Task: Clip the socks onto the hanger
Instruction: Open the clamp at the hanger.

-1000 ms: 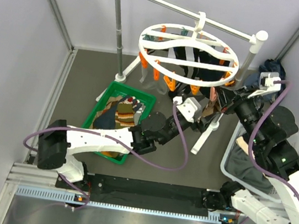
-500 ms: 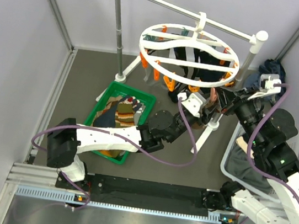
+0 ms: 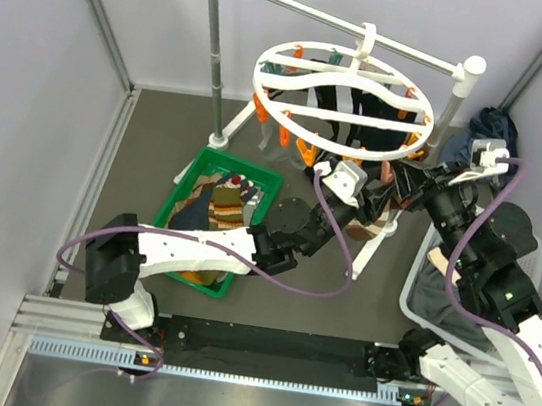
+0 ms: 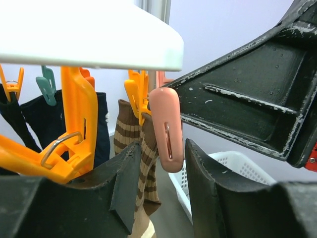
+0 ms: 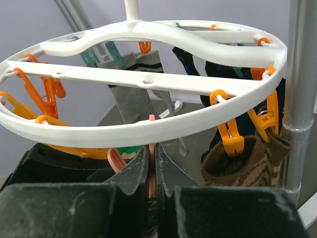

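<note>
The white ring hanger (image 3: 339, 148) hangs from the rail, with grey and dark socks (image 3: 341, 102) clipped under it. My left gripper (image 3: 371, 192) is raised under its near right rim. In the left wrist view its jaws (image 4: 162, 148) stand open, a little apart on either side of a pink clip (image 4: 166, 129). A brown striped sock (image 4: 130, 134) hangs by the left finger. My right gripper (image 5: 152, 148) is shut on the pink clip (image 5: 151, 173) just under the hanger ring (image 5: 148, 131). An orange clip holds a brown sock (image 5: 242, 158) at the right.
A green tray (image 3: 175, 205) with several loose socks lies on the floor at the left. A white lattice basket (image 3: 411, 283) with grey cloth stands at the right, also in the left wrist view (image 4: 218, 168). The rail stand's post (image 3: 211, 53) rises behind.
My left arm has shifted only slightly at the hanger's rim, and its jaws have narrowed round the pink clip. The right arm has barely moved.
</note>
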`<move>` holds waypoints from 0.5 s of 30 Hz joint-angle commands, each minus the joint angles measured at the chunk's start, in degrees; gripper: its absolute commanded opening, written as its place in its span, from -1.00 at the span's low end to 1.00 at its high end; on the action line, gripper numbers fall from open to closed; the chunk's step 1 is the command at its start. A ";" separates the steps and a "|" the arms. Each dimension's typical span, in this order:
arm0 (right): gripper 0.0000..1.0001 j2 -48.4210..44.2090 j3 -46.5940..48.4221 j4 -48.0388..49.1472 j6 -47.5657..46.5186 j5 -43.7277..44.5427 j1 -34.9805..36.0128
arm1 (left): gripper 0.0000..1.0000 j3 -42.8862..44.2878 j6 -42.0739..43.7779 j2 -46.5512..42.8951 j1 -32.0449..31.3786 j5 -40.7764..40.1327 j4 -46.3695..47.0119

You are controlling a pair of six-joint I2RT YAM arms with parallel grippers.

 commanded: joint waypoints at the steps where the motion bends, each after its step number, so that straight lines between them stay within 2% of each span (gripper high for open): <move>1: -1.00 -0.98 -0.40 0.86 -0.31 0.21 -0.17 | -0.09 2.25 -1.62 -0.75 0.17 0.57 4.48; 5: -1.00 -0.98 -0.66 0.95 -0.14 -0.23 -0.08 | -0.20 2.87 -1.18 -0.58 0.08 0.22 4.39; 6: -1.00 -1.06 -0.66 0.95 -0.05 -0.32 -0.08 | -0.34 2.78 -1.18 -0.49 0.16 0.22 4.30; 9: -1.00 -1.15 -1.10 1.13 -0.05 -0.32 -0.08 | -0.54 2.60 -1.10 -0.49 0.16 -0.31 4.22; 10: -1.00 -1.33 -1.37 1.04 0.04 -0.23 -0.08 | -0.69 2.43 -1.01 -0.49 0.08 -0.40 4.13; 12: -0.99 -1.68 -1.63 1.13 0.22 -0.32 -0.08 | -0.81 1.82 -0.83 -0.58 0.08 -0.92 3.69; 13: -0.95 -1.85 -1.89 1.21 0.22 -0.40 -0.08 | -0.92 1.55 -0.74 -0.58 0.16 -1.19 3.60; 15: -0.81 -2.03 -1.81 0.52 0.04 -0.49 -0.09 | -1.00 0.67 -0.57 -0.84 0.08 -2.33 3.25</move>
